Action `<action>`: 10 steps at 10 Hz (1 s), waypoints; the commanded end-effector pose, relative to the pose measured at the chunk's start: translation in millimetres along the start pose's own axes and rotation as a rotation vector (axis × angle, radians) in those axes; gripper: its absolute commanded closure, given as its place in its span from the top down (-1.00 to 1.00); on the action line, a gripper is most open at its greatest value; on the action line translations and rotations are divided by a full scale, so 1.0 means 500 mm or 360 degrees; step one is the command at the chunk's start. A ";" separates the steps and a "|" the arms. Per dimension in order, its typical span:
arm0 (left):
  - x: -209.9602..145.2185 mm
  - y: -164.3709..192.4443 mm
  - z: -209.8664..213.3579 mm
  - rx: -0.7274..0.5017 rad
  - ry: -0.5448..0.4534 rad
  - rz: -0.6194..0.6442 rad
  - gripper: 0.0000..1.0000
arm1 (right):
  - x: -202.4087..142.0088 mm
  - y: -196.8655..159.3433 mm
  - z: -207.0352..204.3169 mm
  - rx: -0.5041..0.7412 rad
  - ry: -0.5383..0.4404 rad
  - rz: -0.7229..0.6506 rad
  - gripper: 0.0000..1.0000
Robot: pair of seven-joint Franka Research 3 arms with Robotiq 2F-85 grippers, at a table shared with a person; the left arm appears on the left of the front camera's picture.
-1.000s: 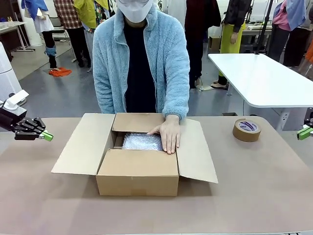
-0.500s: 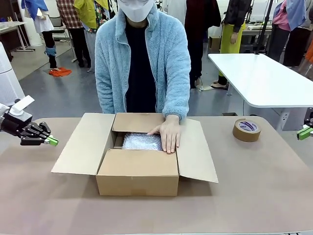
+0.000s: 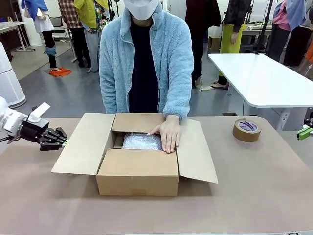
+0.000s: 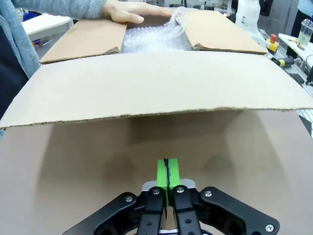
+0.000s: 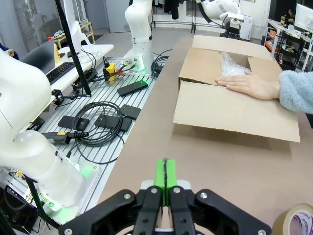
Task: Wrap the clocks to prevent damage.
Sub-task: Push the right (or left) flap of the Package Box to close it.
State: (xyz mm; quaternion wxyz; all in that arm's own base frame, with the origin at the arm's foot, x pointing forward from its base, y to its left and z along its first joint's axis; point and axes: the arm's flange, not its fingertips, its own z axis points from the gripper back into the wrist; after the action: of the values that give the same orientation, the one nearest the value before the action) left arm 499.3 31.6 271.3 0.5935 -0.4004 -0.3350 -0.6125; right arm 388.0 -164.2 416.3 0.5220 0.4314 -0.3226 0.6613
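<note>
Front view: flat, whitish, bubble-wrapped clocks (image 3: 141,141)

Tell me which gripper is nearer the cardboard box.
Left. The left gripper sits just beside the cardboard box; the right gripper is far off at the table edge.

An open cardboard box (image 3: 137,178) sits in the middle of the bench (image 3: 254,188), flaps spread. A brown tape roll (image 3: 246,135) lies far right.
</note>
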 end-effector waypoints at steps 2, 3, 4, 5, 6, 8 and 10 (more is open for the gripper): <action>-0.013 0.009 -0.038 -0.0054 -0.0143 0.0017 -0.99 | 0.000 0.005 -0.005 -0.0005 -0.0018 0.0006 -0.98; -0.017 0.007 -0.040 -0.0055 -0.0215 0.0043 -0.99 | 0.000 0.005 -0.005 -0.0005 -0.0018 0.0006 -0.98; -0.021 0.013 -0.041 -0.0080 -0.0296 0.0067 -0.99 | 0.000 0.005 -0.005 -0.0005 -0.0018 0.0006 -0.98; -0.020 0.015 -0.041 -0.0104 -0.0374 0.0074 -0.99 | 0.000 0.005 -0.005 -0.0005 -0.0018 0.0006 -0.98; -0.015 0.011 -0.039 -0.0119 -0.0444 0.0060 -0.99 | 0.000 0.005 -0.005 -0.0005 -0.0018 0.0006 -0.98; 0.010 0.003 -0.032 -0.0141 -0.0564 -0.0002 -0.99 | 0.000 0.005 -0.005 -0.0005 -0.0018 0.0006 -0.98; 0.027 -0.004 -0.039 -0.0142 -0.0639 -0.0030 -0.99 | 0.000 0.005 -0.005 -0.0005 -0.0018 0.0006 -0.98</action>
State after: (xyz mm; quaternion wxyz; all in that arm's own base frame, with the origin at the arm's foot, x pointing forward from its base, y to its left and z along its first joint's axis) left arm 497.8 9.9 273.6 0.5063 -0.5389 -0.3994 -0.5419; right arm 388.0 -164.2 416.3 0.5220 0.4315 -0.3225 0.6613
